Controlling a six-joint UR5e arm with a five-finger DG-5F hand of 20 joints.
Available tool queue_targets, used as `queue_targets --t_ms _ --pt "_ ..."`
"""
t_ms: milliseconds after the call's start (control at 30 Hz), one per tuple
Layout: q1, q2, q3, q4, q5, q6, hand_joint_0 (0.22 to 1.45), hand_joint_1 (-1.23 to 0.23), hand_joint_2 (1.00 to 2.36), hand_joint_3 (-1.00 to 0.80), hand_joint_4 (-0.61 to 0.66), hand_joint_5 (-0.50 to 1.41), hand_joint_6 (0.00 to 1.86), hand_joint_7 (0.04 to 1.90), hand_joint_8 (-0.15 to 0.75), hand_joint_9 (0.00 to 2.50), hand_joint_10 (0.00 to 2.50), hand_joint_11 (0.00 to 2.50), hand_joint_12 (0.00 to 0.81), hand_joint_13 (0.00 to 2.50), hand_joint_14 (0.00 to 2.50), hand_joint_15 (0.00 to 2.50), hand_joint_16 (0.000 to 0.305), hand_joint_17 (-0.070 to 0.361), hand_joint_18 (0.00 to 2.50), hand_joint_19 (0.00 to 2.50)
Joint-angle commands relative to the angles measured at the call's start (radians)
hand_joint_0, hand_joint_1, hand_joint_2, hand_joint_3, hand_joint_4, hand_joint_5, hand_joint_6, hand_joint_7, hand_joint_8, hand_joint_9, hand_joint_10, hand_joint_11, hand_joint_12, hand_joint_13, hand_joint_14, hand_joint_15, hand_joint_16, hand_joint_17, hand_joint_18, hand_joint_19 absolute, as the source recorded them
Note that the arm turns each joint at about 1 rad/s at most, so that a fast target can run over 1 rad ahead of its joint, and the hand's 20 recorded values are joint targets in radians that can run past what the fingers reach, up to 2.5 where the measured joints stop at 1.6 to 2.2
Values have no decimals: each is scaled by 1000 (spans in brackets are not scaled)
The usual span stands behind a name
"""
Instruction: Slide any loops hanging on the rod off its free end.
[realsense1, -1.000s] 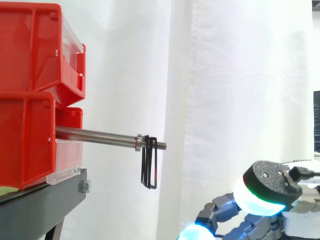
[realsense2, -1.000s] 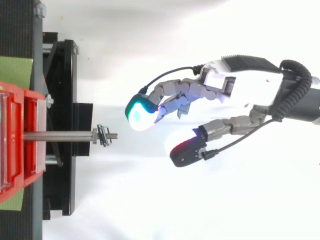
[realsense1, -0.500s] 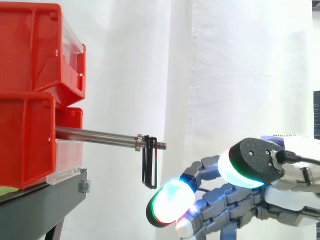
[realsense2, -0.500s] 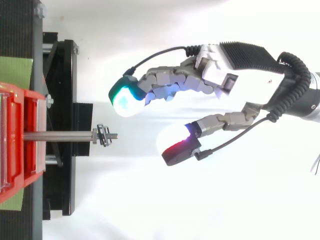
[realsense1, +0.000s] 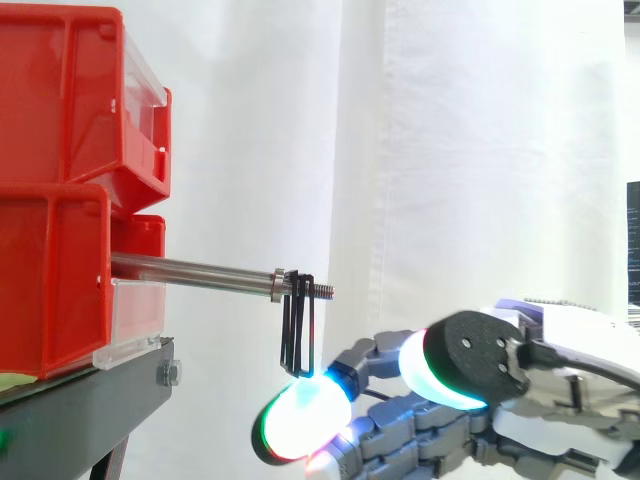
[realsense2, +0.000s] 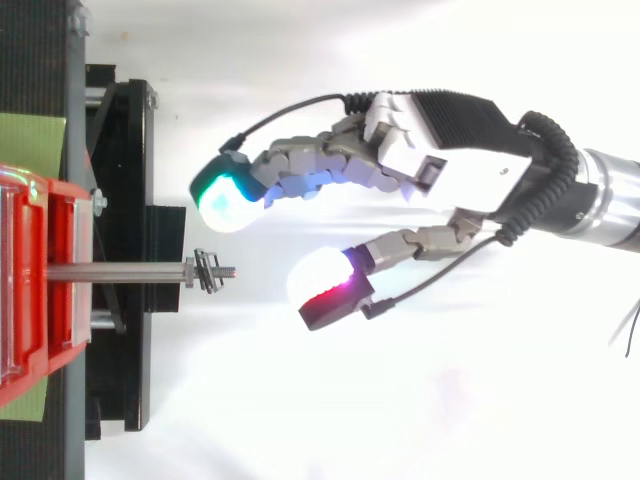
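**Loops at the rod's tip, open hand just below**

The thin black wire loops (realsense1: 298, 335) hang bunched on the slim steel rod (realsense1: 190, 268), just outside its collar and near the threaded free end. The hand (realsense2: 420, 125) is spread wide and holds nothing. Its glowing pads (realsense2: 228, 200) sit either side of the rod's line, probably to bracket the loops. The loops cannot be counted, and glare hides whether a pad touches their lower end.

Two stacked red bins (realsense1: 60, 190), black stand (realsense1: 90, 400) beneath, green sheet (realsense2: 30, 145) under them, white curtain (realsense1: 480, 150) behind
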Motion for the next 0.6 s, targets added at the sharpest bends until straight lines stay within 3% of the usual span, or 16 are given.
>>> queue_targets --t_ms 0,133,300,567 --pt "-5 -14 40 -8 -11 70 556 -466 1008 -417 281 -203 503 865 329 643 7 271 374 781 8 267 56 125 922 759" --pt "-9 -16 68 -7 -20 95 556 -466 1007 -417 280 -202 503 865 330 646 7 272 375 781 9 271 56 126 922 760" --pt "-9 -16 68 -7 -40 95 556 -466 1008 -415 281 -202 503 870 331 647 7 280 375 784 8 274 56 126 924 760" --pt "-10 -16 68 -11 -45 95 557 -466 1007 -414 290 -198 503 896 332 652 8 286 376 788 9 282 56 127 924 769"
